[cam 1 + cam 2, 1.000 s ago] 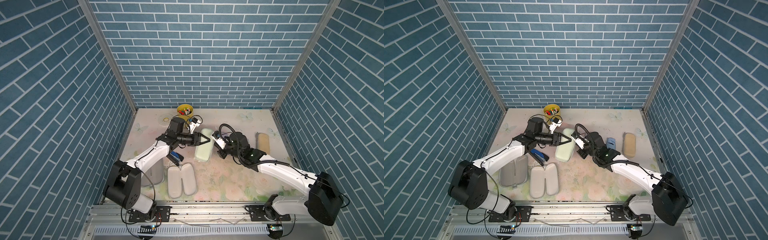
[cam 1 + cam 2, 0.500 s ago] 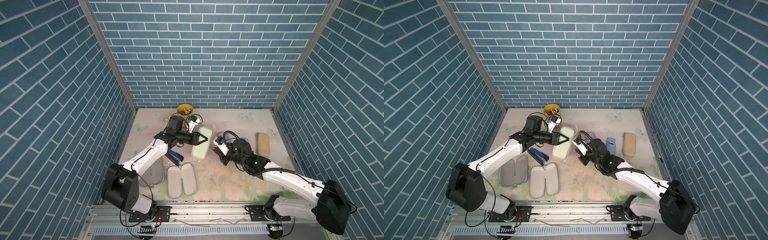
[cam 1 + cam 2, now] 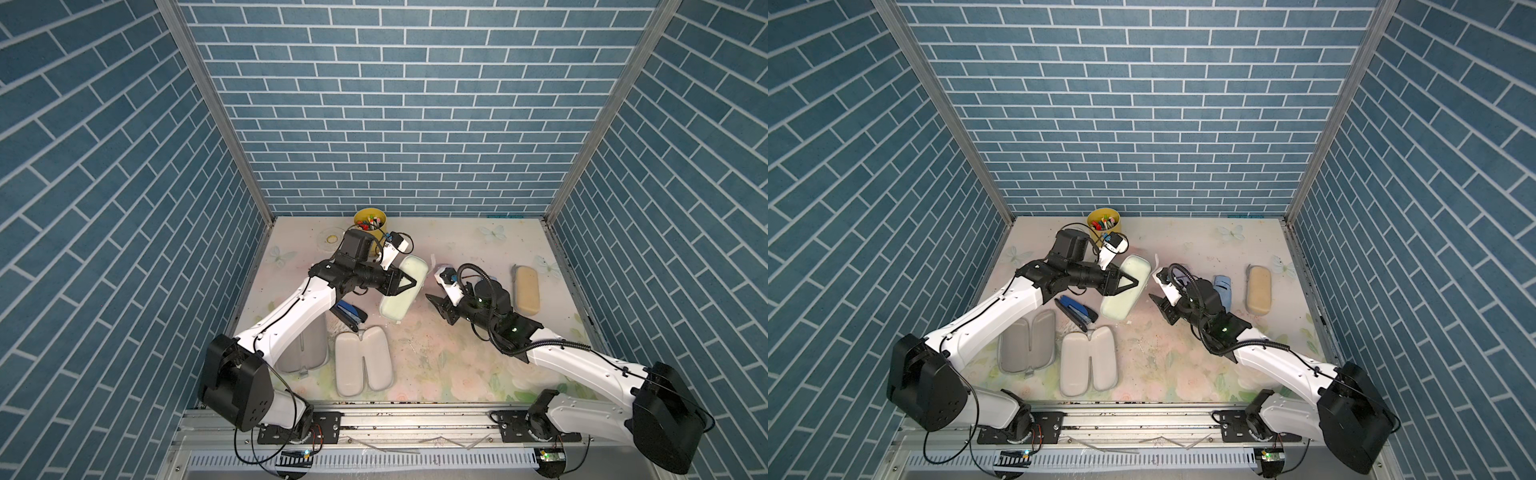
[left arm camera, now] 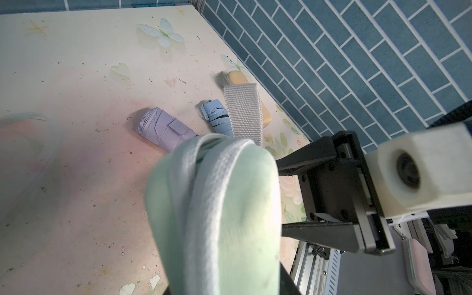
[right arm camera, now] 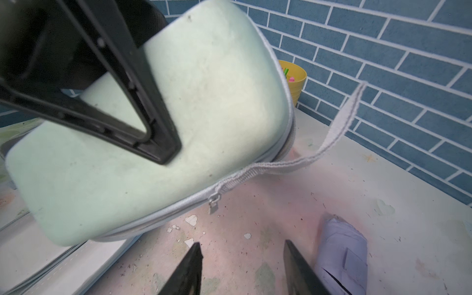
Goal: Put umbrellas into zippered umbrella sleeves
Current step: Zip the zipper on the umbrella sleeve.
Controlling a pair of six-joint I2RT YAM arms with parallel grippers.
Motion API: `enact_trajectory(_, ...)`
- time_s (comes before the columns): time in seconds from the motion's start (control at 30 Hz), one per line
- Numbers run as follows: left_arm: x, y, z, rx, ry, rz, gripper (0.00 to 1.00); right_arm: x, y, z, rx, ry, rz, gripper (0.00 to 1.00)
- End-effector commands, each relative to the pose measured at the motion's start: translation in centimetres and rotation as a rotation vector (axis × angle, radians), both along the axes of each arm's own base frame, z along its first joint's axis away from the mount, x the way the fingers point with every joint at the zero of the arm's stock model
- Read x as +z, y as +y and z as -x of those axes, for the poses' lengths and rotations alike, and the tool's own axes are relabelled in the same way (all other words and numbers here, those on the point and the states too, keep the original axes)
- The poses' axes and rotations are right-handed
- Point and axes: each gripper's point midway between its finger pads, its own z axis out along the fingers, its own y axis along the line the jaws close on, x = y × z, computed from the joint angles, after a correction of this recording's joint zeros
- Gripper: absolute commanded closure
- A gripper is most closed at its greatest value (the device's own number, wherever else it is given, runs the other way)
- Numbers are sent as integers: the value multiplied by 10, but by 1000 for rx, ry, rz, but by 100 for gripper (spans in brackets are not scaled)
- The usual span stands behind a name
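My left gripper (image 3: pixel 409 284) (image 3: pixel 1131 283) (image 4: pixel 227 286) is shut on the mint zippered sleeve (image 3: pixel 405 291) (image 3: pixel 1125 291) (image 5: pixel 178 115) and holds it tilted off the table. The sleeve's zip slider (image 5: pixel 213 201) sits partway along the edge, and its grey strap (image 5: pixel 339 122) hangs free. My right gripper (image 3: pixel 436 307) (image 3: pixel 1160 307) (image 5: pixel 242 244) stands open and holds nothing, a short way from the sleeve. A lilac umbrella (image 4: pixel 163 130) (image 5: pixel 342 255) lies beside its fingers. A light blue umbrella (image 3: pixel 1223 291) (image 4: pixel 217 120) lies further right.
A closed cream-tan sleeve (image 3: pixel 527 291) (image 3: pixel 1258 289) lies near the right wall. Two sleeves lie open near the front, one grey (image 3: pixel 1027 340) and one white (image 3: pixel 363 361) (image 3: pixel 1088 359). A dark blue object (image 3: pixel 1077 313) lies under my left arm. The yellow pen cup (image 3: pixel 371 222) stands at the back.
My right gripper was shut at the mint sleeve's edge; it has opened and drawn back towards the front right. My left gripper has turned the sleeve, its front end swinging left.
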Motion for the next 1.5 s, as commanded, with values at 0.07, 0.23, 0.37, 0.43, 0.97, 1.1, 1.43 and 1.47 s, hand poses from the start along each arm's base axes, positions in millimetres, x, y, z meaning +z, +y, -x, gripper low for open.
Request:
enact_trajectory(0.07,27,-7,3,-22,-42,47,91,12,13,-5,29,-75,-6,53)
enact_trajectory(0.23,25,-9,4,-24,-28,45,92,13,19,-12,18,-90,0,56)
enact_trajectory(0.37,24,-12,5,-31,-22,42,92,20,24,-17,15,-106,-13,59)
enact_trajectory(0.43,22,-12,5,-30,-18,40,92,23,27,-18,18,-110,-20,60)
enact_trajectory(0.97,16,-12,-3,-2,-17,12,93,29,38,-7,70,-120,-29,97)
enact_trajectory(1.1,21,-4,-7,19,-63,-29,93,6,28,-3,55,-94,47,100)
enact_trajectory(1.43,33,-5,-20,89,-77,22,95,-18,25,17,89,-85,139,100)
enact_trajectory(1.47,33,-5,-22,103,-68,26,95,-19,28,20,103,-86,145,100)
